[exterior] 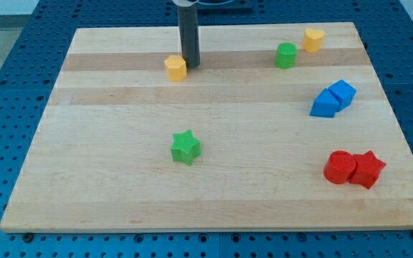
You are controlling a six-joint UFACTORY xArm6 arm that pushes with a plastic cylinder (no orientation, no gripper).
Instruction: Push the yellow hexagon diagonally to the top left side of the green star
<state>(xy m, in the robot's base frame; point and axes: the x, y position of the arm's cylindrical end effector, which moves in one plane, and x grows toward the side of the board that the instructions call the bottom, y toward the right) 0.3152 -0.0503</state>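
Observation:
The yellow hexagon (176, 68) lies on the wooden board (120, 179) near the view's top, left of centre. My tip (190, 65) stands right beside it, on its right side, touching or almost touching. The green star (186, 147) lies lower, near the middle of the board, almost straight below the hexagon and slightly to its right. The rod rises straight up out of the view's top.
A green cylinder (286, 55) and a second yellow block (313, 39) sit at the top right. Two blue blocks (333, 99) touch each other at the right. A red cylinder (340, 168) and a red star (368, 169) touch at the lower right.

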